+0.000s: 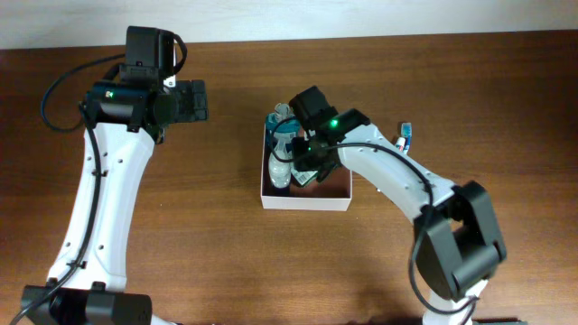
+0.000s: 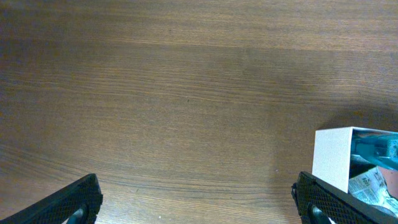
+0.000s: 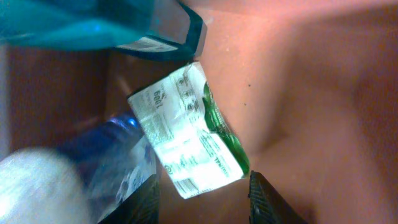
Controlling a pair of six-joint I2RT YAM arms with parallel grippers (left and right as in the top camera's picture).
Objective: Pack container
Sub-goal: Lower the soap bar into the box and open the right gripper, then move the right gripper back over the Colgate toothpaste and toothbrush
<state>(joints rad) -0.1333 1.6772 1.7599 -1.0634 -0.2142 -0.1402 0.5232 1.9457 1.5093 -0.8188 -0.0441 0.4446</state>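
- I see the container at the centre of the overhead view, on the table. Its white corner also shows at the lower right of the left wrist view.
- Status: I judge packing to be well advanced but not finished.
- Already inside, per the right wrist view:
  - a teal bottle at the upper left;
  - a green-and-white packet lying flat on the reddish floor at centre;
  - a blue item at the lower left, with a blurred white shape beside it that I cannot identify.
- The right half of the container floor is bare, so there is room for more.
- The right gripper is inside the container, directly over the packet. Its jaws stand apart, with the near end of the packet between them. A gap shows on the left side, so I read the packet as not clamped.
- The left gripper hangs over bare table at the upper left of the overhead view, well apart from the container. Its jaws are spread wide and nothing is between them.
- Remaining: at least two small items, one blue and one white, lie on the table outside the container, at the upper right of centre. I take them as not yet packed.
- I see no lid in any view, so I cannot say whether a closing step applies.
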